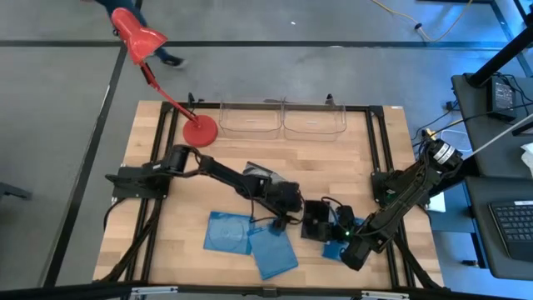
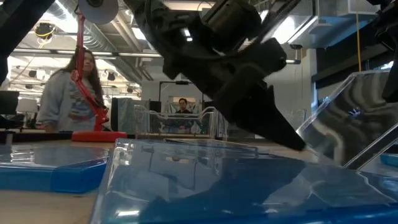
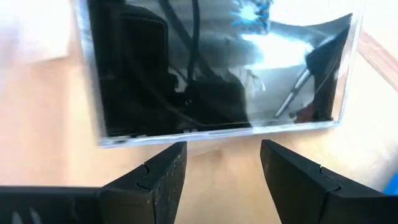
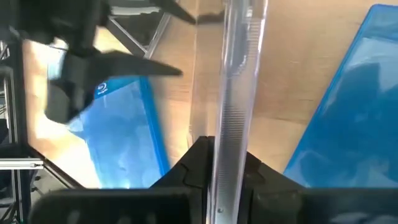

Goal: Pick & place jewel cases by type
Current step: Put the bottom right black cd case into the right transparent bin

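Observation:
A clear jewel case with a dark insert (image 1: 316,219) sits at the table's near middle, between my two grippers. My right gripper (image 1: 336,235) is shut on it at its right side. In the right wrist view the case (image 4: 240,74) shows edge-on. My left gripper (image 3: 221,168) stands open just short of the case's left edge (image 3: 217,134), touching nothing. Two blue jewel cases (image 1: 227,232) (image 1: 273,252) lie flat on the table to the left, and another blue case (image 4: 354,106) lies close by my right gripper. My right gripper pinches the clear case's thin edge (image 4: 225,155) between its two fingers, one on each flat face. It comes slanting down from the table's right. The case runs straight out ahead of the fingers toward my left gripper. Whether it is off the table, I cannot tell.
Two clear open-topped trays (image 1: 250,119) (image 1: 315,119) stand side by side at the far edge. A red desk lamp's base (image 1: 200,131) stands left of them. A black frame (image 1: 379,142) borders the wooden table. A person (image 2: 68,93) stands beyond the table.

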Controlling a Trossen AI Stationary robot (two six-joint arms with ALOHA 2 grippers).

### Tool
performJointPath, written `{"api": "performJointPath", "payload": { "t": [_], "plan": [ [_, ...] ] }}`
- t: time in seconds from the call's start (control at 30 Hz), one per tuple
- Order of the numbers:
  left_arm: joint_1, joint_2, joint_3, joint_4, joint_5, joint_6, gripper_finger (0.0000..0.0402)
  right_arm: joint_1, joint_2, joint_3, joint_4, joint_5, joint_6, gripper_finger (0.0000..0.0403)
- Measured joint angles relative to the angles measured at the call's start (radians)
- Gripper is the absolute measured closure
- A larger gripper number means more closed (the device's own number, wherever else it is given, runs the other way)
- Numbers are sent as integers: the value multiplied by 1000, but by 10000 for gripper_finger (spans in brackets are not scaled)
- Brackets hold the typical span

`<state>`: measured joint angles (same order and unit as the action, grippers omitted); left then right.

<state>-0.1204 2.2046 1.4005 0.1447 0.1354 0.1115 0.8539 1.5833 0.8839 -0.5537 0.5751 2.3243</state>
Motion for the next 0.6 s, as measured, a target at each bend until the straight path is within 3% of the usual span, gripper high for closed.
{"api": "performJointPath", "payload": {
  "t": [0.23,0.47,0.6],
  "plan": [
    [80,-141,3,-119,-3,24,181,0,2,-1,-1,48,-4,367],
    [154,-329,3,-213,1,4,184,-6,2,-6,-66,185,-15,369],
    [181,-429,4,-222,2,-24,183,-40,-34,-6,-97,200,-86,376]
  ]
}}
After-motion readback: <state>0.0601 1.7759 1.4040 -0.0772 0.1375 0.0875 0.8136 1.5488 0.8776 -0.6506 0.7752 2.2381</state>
